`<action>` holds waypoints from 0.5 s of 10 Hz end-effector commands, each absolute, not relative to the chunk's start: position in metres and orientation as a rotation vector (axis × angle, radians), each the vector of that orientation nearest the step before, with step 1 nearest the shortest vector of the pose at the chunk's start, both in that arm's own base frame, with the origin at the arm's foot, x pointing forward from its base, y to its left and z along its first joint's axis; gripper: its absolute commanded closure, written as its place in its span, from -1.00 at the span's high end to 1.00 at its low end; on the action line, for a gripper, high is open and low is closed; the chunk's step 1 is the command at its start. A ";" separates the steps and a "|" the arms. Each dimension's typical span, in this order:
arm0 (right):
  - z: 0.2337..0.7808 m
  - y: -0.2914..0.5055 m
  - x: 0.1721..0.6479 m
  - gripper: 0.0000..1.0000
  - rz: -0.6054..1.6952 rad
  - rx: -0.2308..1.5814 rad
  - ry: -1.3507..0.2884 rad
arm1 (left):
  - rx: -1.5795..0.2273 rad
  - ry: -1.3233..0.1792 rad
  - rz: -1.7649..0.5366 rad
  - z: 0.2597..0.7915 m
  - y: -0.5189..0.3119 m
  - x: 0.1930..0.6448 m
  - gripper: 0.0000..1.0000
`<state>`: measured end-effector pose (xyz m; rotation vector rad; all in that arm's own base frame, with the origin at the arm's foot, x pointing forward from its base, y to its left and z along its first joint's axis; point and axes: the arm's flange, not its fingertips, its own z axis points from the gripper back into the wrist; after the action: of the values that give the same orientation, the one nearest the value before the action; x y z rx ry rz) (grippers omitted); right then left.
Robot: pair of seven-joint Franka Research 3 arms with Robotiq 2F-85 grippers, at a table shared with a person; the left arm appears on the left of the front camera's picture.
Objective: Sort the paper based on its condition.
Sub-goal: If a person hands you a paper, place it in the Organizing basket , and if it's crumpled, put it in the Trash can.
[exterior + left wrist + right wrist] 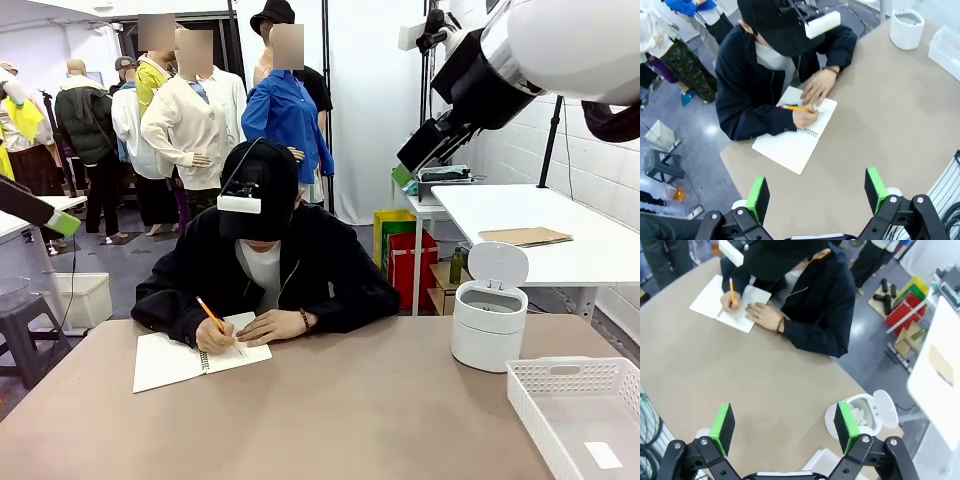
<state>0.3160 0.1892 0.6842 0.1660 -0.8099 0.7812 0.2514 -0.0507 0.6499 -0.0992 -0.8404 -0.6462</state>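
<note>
On my left wrist feed, the left fingers [758,198] stand spread wide along the bottom of the frame. Their green pads face each other with nothing between them, high above the tan counter [880,130]. My right wrist feed shows the same: the right fingers [846,426] are spread apart and hold nothing, hovering over bare counter in the lower middle of the frame.

Just behind the right-hand pad in that feed sits a white bin [830,423] with its lid [885,409] flipped open. Inside it I make out a white, lumpy shape that looks like the paper [859,413], though it is too small for me to be sure.

On the front feed the bin stands right of centre. A white slotted tray [560,385] fills the lower right corner beside it, with a small flat white slip [603,455] lying in it.

At the far edge of the counter, left of centre, a person in a dark jacket leans over an open spiral notebook [170,360]. One hand [215,337] holds an orange pencil [210,313] to the page, and the other hand [270,325] lies flat on the page just beside it.
</note>
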 end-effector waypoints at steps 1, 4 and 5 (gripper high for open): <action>0.681 0.183 0.316 1.00 0.739 0.177 -0.829 | -0.134 -0.878 -0.680 0.654 -0.056 0.260 1.00; 0.684 0.173 0.307 1.00 0.707 0.198 -0.833 | -0.108 -0.896 -0.697 0.662 -0.066 0.262 1.00; 0.682 0.166 0.299 1.00 0.700 0.201 -0.817 | -0.108 -0.897 -0.703 0.663 -0.067 0.262 1.00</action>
<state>0.3104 0.1735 0.6901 0.1868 -0.8301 0.7231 0.2571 -0.0657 0.6587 -0.1102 -0.8843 -0.6799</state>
